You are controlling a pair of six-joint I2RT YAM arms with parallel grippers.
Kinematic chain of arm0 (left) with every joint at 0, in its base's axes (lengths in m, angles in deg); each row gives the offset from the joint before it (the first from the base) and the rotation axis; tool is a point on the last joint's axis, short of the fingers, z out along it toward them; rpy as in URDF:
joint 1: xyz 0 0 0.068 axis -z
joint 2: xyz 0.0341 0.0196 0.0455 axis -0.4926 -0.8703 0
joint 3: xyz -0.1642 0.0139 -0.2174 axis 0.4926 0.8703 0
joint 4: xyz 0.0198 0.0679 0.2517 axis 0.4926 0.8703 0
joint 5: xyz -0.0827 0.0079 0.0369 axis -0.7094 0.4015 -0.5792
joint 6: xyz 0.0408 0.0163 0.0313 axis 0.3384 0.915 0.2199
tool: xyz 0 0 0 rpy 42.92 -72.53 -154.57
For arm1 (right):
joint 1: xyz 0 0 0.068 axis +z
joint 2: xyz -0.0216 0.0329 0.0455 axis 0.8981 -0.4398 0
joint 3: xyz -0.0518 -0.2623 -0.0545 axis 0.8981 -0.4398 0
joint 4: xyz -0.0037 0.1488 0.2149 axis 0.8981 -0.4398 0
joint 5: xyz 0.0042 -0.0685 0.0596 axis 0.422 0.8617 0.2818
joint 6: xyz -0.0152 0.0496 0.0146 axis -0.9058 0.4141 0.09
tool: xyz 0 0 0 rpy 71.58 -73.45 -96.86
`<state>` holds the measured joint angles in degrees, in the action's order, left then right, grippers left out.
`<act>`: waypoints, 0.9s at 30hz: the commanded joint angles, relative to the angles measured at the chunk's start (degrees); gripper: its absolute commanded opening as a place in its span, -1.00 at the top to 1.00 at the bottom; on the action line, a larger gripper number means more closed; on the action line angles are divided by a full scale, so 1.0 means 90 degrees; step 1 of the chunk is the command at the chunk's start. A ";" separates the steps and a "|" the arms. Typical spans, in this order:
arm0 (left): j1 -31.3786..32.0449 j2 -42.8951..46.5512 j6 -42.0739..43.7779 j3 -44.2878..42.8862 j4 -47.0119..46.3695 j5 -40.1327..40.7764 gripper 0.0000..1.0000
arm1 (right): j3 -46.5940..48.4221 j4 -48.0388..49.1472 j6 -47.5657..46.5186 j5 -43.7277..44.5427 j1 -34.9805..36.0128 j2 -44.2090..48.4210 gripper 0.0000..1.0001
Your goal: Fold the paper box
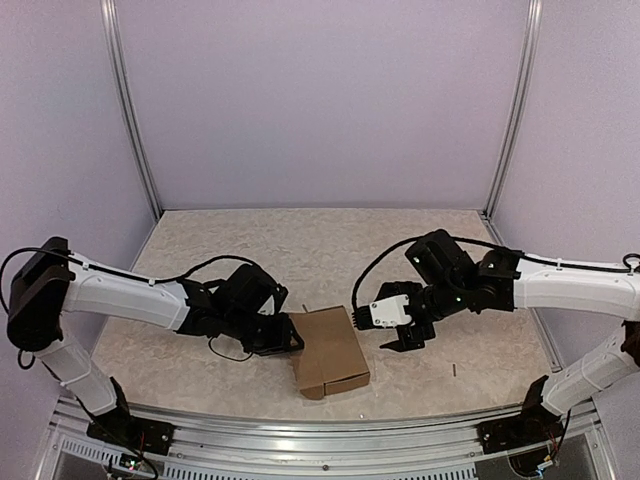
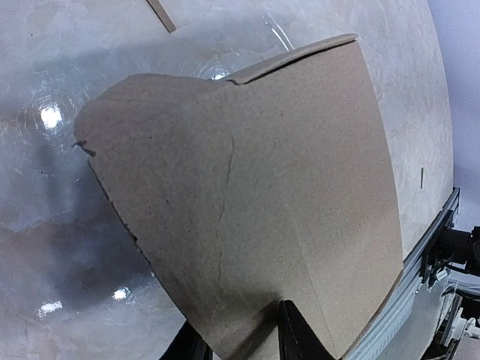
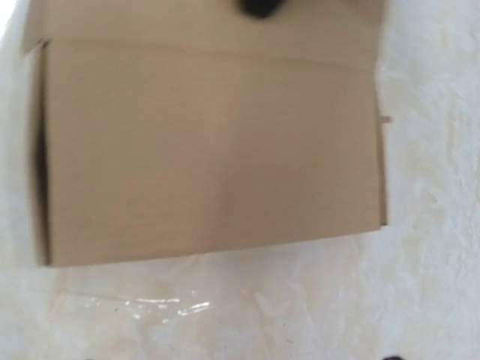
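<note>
The paper box (image 1: 330, 352) is plain brown cardboard, folded into a closed flat shape, and lies on the table near the front centre. My left gripper (image 1: 290, 335) is partly open around the box's left edge. In the left wrist view the cardboard (image 2: 247, 187) sits between the two dark fingers (image 2: 300, 334). My right gripper (image 1: 403, 340) is open and empty, a short way right of the box and not touching it. The right wrist view looks down at the box's side (image 3: 210, 150), with its own fingers almost wholly out of frame.
The aluminium rail (image 1: 320, 425) runs along the table's near edge, just in front of the box, and also shows in the left wrist view (image 2: 431, 255). A thin cardboard scrap (image 2: 161, 15) lies beyond the box. A small dark speck (image 1: 455, 370) lies at the right front.
</note>
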<state>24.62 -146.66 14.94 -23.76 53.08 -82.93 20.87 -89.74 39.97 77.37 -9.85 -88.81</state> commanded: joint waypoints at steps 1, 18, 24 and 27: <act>-0.0069 -0.0391 0.0398 0.0039 -0.0280 0.0003 0.40 | 0.0092 0.0153 0.0691 -0.1095 -0.0394 0.0070 -0.61; 0.0040 0.1056 0.1047 -0.0396 0.1160 0.1352 -0.07 | 0.0195 0.1317 0.1758 -0.1479 -0.0625 -0.0949 -0.38; -0.0107 0.1398 0.2762 -0.0033 0.0550 0.1706 -0.07 | 0.0083 0.1380 0.1884 -0.1796 -0.0684 -0.1209 -0.05; -0.0156 0.1447 0.3312 0.0159 0.0072 0.1600 -0.07 | 0.0257 0.1161 0.1845 -0.2154 -0.0742 -0.1598 0.26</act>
<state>23.94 -134.38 33.56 -25.09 58.29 -70.19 21.26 -77.65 55.58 62.33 -15.57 -98.62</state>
